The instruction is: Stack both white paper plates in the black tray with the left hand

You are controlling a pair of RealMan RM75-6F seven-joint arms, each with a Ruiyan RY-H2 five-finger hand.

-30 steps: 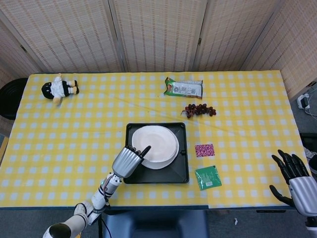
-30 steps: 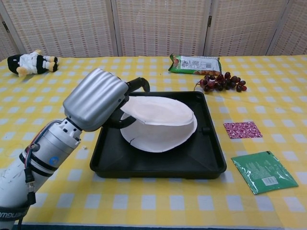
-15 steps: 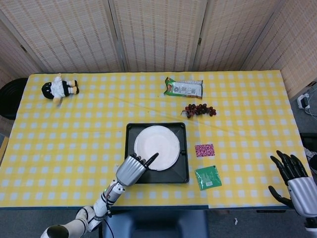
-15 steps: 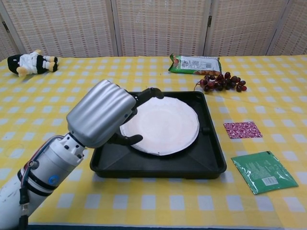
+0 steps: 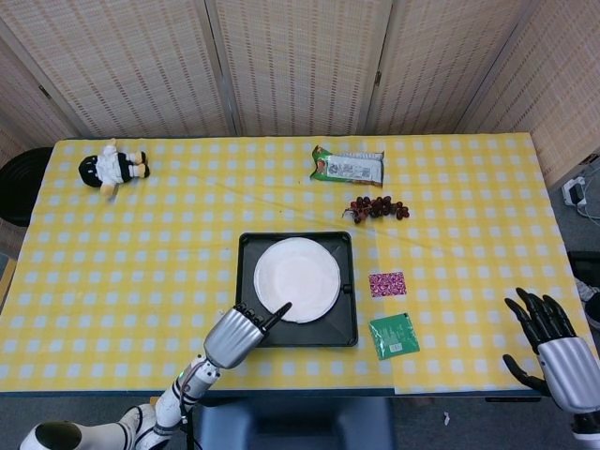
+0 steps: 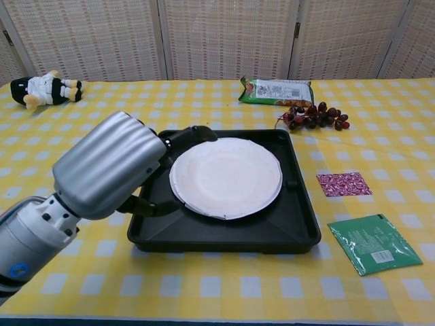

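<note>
Now lying flat in the black tray (image 5: 349, 319), both white paper plates (image 5: 296, 279), one upon the other, so exactly that from above only one round rim shows. No more tilt of the upper plate, as a second ago, when held up by its left edge between finger and thumb. Resting a little toward the far right of the tray floor, close to the far wall, not over any rim.

Drawn back since then, the left hand (image 5: 234, 336), toward the near left corner of the tray and the near edge of the table. Holding nothing: one finger stretched out toward the plates, thumb low and apart from it inside the left wall of the tray, the other fingers curled in. Seemingly no touch on the plates any more in the chest view, though hard to tell for the fingertip near the left rim of the stack.

Off the near right corner of the table, the right hand (image 5: 553, 356), fingers spread, empty, well apart from everything.

Judging from this: stacking done, with the correct hand, and release done too. Left to do, probably, only to lift the left hand clear of the tray wall without catching the plate edge.
</note>
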